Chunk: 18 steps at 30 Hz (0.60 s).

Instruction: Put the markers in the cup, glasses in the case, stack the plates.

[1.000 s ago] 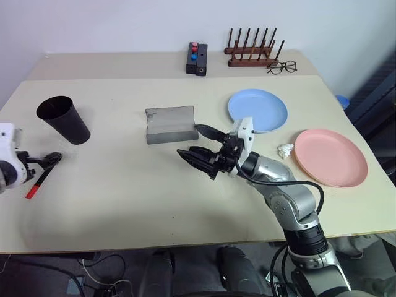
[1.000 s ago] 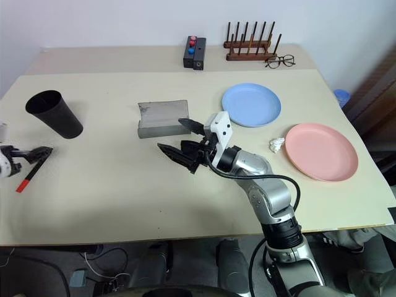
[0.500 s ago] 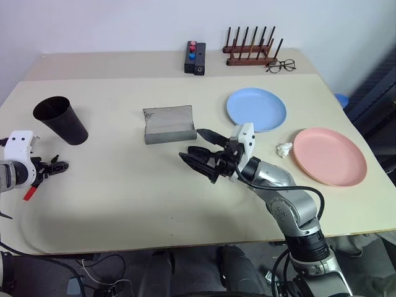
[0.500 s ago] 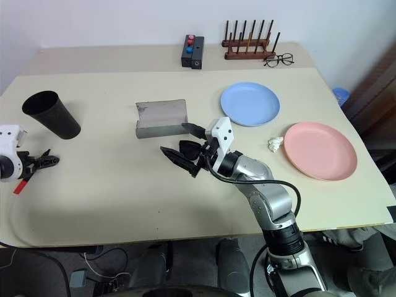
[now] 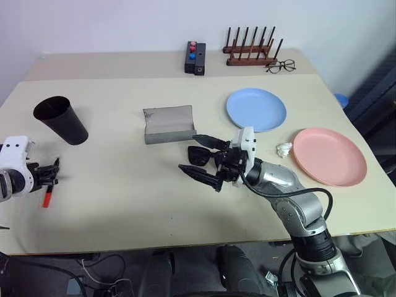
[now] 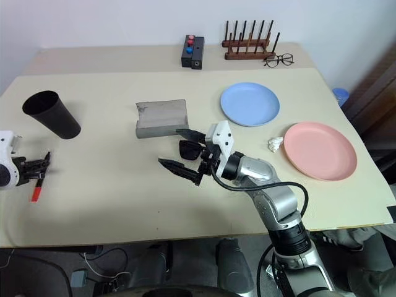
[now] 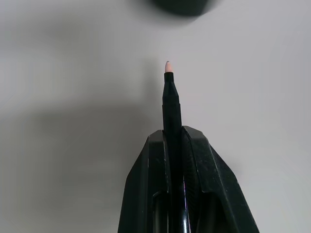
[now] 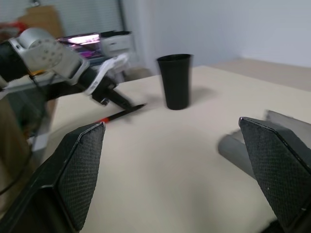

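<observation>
On the surface point(image 5: 124, 204) we see the cup point(image 5: 62, 120) just beyond and right of our left gripper point(image 5: 51, 171), pinching the red marker point(image 5: 46, 198), while the glasses point(image 5: 199, 154) lie between our right gripper's point(image 5: 199, 158) spread fingers.

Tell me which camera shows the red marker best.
The left wrist view: the marker runs up between the shut fingers of the left gripper, its tip clear against the table. The eye views show only its small red end below the gripper. The right wrist view shows it from the side, far off near the cup.
</observation>
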Each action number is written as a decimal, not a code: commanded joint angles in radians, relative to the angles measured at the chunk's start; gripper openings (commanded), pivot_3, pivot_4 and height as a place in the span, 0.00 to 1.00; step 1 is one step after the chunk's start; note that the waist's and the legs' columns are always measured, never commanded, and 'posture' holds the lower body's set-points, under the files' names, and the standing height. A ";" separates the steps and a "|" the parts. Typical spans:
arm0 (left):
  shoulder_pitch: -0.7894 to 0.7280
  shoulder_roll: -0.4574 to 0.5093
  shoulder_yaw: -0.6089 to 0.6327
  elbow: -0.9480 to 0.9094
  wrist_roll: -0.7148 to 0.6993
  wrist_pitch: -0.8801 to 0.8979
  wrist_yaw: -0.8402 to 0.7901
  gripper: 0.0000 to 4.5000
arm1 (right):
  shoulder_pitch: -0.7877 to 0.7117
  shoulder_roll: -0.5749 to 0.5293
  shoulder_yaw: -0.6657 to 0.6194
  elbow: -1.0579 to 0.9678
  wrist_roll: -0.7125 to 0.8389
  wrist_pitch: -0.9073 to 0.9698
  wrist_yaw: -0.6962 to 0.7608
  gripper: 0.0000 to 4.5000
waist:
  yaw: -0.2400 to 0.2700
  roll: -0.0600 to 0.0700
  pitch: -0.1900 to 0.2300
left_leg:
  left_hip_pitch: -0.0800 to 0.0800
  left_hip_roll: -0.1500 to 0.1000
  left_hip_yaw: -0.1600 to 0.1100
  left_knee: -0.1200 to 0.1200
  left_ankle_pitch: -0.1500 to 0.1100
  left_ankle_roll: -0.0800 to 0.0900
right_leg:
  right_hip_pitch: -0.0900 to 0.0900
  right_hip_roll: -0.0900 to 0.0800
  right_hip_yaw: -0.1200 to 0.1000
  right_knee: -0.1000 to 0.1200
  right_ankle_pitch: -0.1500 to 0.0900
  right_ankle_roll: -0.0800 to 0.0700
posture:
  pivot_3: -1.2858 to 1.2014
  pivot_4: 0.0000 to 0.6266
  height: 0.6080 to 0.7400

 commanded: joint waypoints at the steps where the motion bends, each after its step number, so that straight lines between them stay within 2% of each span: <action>1: -0.010 -0.054 0.145 -0.185 -0.102 -0.067 -0.011 0.01 | -0.021 -0.001 0.002 -0.014 -0.011 -0.039 0.022 1.00 | 0.001 0.000 0.000 | 0.000 0.000 0.000 0.001 0.000 0.000 | 0.000 0.000 0.000 0.000 0.000 0.000 | 0.52 0.24 1.00; 5: -0.149 -0.175 0.233 -0.260 -0.161 -0.205 0.097 0.01 | -0.026 0.005 0.006 -0.001 -0.011 -0.037 0.029 1.00 | 0.003 -0.001 0.000 | 0.000 0.000 0.000 0.005 0.000 0.000 | 0.003 0.000 0.000 0.000 0.000 0.000 | 0.52 0.24 1.00; 8: -0.283 -0.244 0.239 -0.250 -0.129 -0.358 0.207 0.01 | -0.030 0.011 0.008 0.006 -0.009 -0.034 0.032 1.00 | 0.003 -0.001 -0.001 | 0.001 0.000 0.000 0.006 0.000 0.000 | 0.004 0.000 0.000 0.000 0.001 0.001 | 0.52 0.24 1.00; 10: -0.355 -0.249 0.195 -0.210 -0.045 -0.456 0.282 0.01 | -0.036 0.014 0.010 0.013 -0.012 -0.038 0.034 1.00 | 0.003 -0.001 -0.001 | 0.001 0.000 -0.001 0.006 0.000 0.000 | 0.004 0.000 0.000 0.000 0.002 0.003 | 0.52 0.24 1.00; 13: -0.381 -0.230 0.102 -0.120 0.125 -0.642 0.332 0.01 | -0.052 0.027 0.009 0.033 -0.030 -0.052 0.020 1.00 | -0.005 -0.001 -0.001 | 0.001 -0.001 0.000 0.005 0.000 0.000 | 0.004 0.000 0.000 0.000 0.002 0.003 | 0.52 0.24 1.00; 18: -0.449 -0.247 0.007 0.148 0.325 -0.853 0.511 0.01 | -0.068 0.057 0.009 0.070 -0.060 -0.068 -0.016 1.00 | -0.003 -0.001 0.000 | 0.002 0.000 -0.001 0.004 0.000 0.000 | 0.003 0.001 0.000 0.001 0.002 0.003 | 0.52 0.24 1.00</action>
